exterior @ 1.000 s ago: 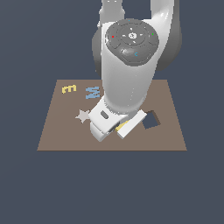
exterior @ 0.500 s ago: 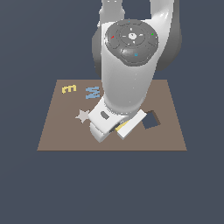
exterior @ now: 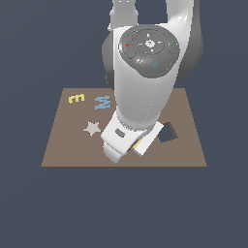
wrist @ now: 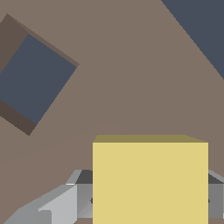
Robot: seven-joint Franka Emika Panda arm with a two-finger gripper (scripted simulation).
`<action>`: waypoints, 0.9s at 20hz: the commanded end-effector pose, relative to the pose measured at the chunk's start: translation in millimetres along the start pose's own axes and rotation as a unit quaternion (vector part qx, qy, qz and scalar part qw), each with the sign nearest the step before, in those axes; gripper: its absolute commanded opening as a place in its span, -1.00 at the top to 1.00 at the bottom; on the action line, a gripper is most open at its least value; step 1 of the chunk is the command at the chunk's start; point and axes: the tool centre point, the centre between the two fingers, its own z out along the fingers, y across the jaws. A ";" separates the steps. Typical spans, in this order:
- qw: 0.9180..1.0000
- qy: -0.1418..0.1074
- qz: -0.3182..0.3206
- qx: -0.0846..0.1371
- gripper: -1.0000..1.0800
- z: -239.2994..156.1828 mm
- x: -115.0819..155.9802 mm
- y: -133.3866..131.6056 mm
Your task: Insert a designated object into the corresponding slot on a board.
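The yellow square block (wrist: 150,181) sits between my gripper's (wrist: 150,202) grey fingers (wrist: 82,196), which are shut on its two sides. The block hangs over bare brown board (wrist: 131,87), apart from the dark square slot (wrist: 36,78). In the exterior view the arm hides most of the gripper (exterior: 127,140); only a yellow sliver of the block (exterior: 138,144) shows, just to the exterior view's left of the slot (exterior: 167,133). The board (exterior: 63,150) lies flat under the arm.
On the board are a small yellow "E" (exterior: 76,98), a blue "M" (exterior: 102,101) and a pale star (exterior: 92,128), all to the exterior view's left of the arm. The big white arm (exterior: 145,72) hides the board's middle.
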 end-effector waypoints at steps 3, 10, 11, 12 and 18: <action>0.999 0.000 -0.053 0.000 1.00 -0.9 5.9 2.7; 0.986 0.000 -0.169 -0.001 1.00 -1.9 19.2 5.9; 0.982 0.000 -0.188 -0.001 1.00 -2.1 21.5 6.1; 0.978 0.000 -0.208 -0.001 1.00 -2.3 23.9 6.3; 0.944 0.000 -0.331 -0.001 1.00 -3.4 39.0 4.8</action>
